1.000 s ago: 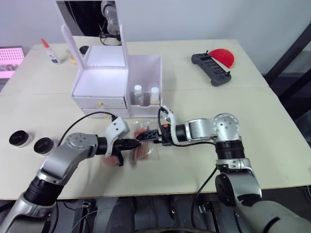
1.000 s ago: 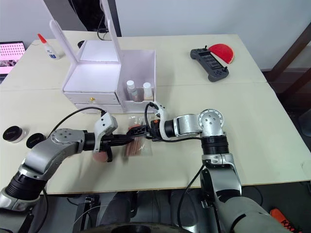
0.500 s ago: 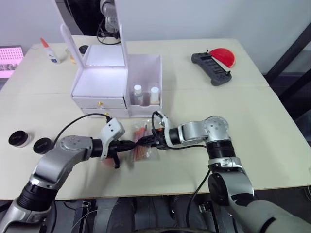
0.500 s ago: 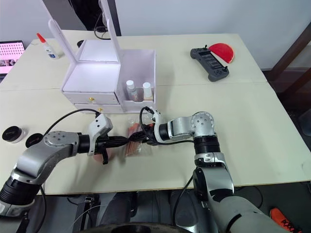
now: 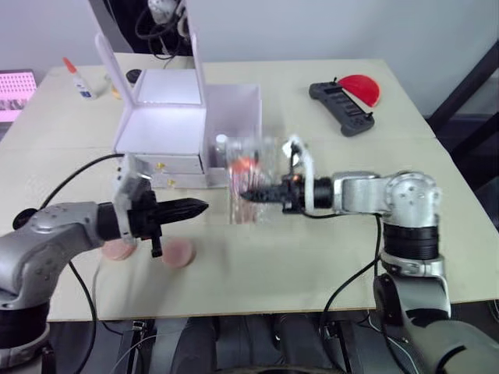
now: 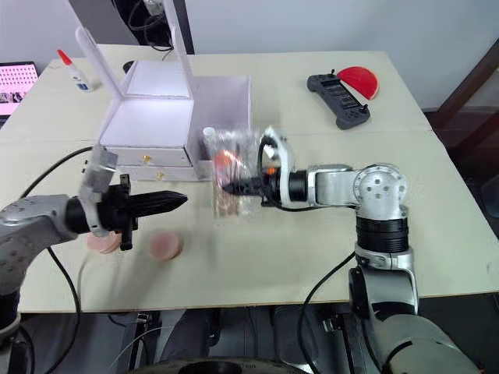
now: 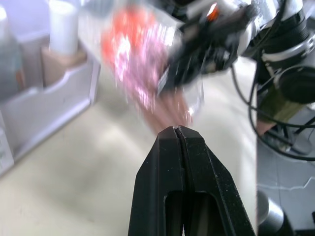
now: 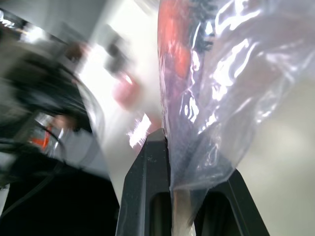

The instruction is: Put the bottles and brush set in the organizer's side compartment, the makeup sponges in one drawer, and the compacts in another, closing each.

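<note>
The brush set (image 5: 248, 178), in a clear plastic bag, hangs above the table in front of the organizer (image 5: 168, 117), by its side compartment (image 5: 238, 105). My right gripper (image 5: 245, 195) is shut on the bag's lower part, and plastic (image 8: 206, 98) shows pinched between its fingers (image 8: 147, 162). Two white-capped bottles stand in the side compartment, partly behind the bag. My left gripper (image 5: 200, 207) is shut and empty, left of the bag and pointing at it. Two pink makeup sponges (image 5: 178, 252) (image 5: 118, 249) lie on the table under my left arm. I cannot make out the compacts.
Both gold-knobbed drawers (image 5: 160, 165) look shut, and the mirror (image 5: 195, 47) stands upright. A white glue bottle (image 5: 78, 78) is at the far left, a black controller (image 5: 341, 97) and a red disc (image 5: 360, 86) at the far right. The table's front edge is close.
My right gripper has shut on the brush set's bag and lifted it off the table toward the organizer. My left gripper has drawn back to the left, uncovering the two sponges. The camera has barely shifted.
</note>
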`<state>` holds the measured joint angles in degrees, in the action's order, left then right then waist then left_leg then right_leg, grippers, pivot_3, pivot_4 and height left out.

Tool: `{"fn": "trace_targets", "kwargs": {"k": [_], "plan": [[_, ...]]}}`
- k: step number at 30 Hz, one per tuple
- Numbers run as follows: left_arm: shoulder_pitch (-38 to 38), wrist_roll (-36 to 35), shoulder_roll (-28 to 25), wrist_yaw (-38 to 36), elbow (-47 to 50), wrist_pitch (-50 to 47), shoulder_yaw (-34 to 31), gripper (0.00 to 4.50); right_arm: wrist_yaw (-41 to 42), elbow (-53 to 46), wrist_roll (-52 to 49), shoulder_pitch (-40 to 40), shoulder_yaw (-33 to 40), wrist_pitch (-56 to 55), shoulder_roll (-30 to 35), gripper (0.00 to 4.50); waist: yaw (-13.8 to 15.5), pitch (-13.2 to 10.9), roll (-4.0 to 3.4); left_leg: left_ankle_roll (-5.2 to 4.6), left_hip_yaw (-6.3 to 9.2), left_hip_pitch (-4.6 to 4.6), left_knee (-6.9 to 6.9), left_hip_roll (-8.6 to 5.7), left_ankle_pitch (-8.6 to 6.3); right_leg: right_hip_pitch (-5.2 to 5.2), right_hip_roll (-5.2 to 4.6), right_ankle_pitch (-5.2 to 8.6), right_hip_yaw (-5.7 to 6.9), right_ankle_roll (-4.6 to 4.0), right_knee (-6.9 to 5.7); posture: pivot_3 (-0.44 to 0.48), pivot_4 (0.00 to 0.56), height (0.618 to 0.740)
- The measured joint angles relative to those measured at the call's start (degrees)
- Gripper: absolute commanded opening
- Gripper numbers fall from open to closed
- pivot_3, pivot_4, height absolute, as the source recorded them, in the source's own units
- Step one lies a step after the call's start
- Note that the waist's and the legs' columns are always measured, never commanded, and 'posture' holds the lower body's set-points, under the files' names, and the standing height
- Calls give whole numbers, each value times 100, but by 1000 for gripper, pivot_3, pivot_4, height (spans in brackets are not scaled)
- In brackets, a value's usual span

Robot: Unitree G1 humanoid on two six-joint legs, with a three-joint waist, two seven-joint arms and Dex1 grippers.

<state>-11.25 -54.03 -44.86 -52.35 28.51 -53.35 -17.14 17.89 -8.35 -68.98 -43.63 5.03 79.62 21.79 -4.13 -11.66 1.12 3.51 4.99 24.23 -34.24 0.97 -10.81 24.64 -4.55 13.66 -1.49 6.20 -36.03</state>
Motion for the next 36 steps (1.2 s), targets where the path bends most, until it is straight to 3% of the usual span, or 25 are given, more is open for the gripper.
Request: {"fn": "trace_targets", "kwargs": {"k": [2,4,9,15,17,22,28,35,36], "plan": [[211,-259,-29,152,115,-87,-296,0,811,-145,563,-274,-206,-852,287,19,15,0,0,0,1,0,0,0,0,0,0,3,1,4,-1,0,150,740],[469,-439,-34,378,226,-132,-654,0,1503,385,1067,-866,-246,-1736,296,19,1,-2,-2,1,-7,0,-2,0,0,2,-1,-2,-4,-3,3,0,150,740],[1245,-723,133,956,628,-88,-1322,0,3145,2946,3216,-2700,-934,-4920,88,19,11,1,4,3,-12,-19,-2,2,0,-8,-1,-16,-5,-29,4,0,150,740],[1661,-850,378,1516,1052,144,-1395,0,3875,6449,4832,-3541,-1331,-7615,-789,19,26,1,4,11,-16,3,2,-1,3,-5,-7,-20,-6,-27,24,0,150,740],[1792,-913,435,1667,1170,213,-1402,0,3941,7211,5211,-3709,-1349,-8229,-927,19,22,0,4,13,-15,7,7,-1,3,-1,-7,-24,-6,-18,27,0,150,740],[2107,-1075,426,1925,1367,366,-1572,0,4010,8028,5816,-3919,-1268,-8892,-1012,19,16,0,3,13,-13,5,11,0,3,2,-6,-21,-5,-24,22,0,150,740],[2389,-1213,302,2060,1473,509,-1674,0,4036,8344,6148,-3919,-1035,-9050,-1107,19,5,-1,3,22,-14,-10,9,0,9,2,-5,-19,-5,-31,-1,0,150,740],[2200,-1261,146,2157,1427,610,-1532,0,3899,8504,6449,-3850,-861,-9099,-1353,19,12,0,3,26,-13,-16,6,0,12,-4,-4,-20,-6,-32,-4,0,150,740],[2168,-1261,117,2158,1414,618,-1513,0,3868,8513,6512,-3840,-854,-9125,-1371,978,11,0,3,26,-13,-16,6,0,12,-4,-4,-20,-6,-32,-4,0,150,740]]}}
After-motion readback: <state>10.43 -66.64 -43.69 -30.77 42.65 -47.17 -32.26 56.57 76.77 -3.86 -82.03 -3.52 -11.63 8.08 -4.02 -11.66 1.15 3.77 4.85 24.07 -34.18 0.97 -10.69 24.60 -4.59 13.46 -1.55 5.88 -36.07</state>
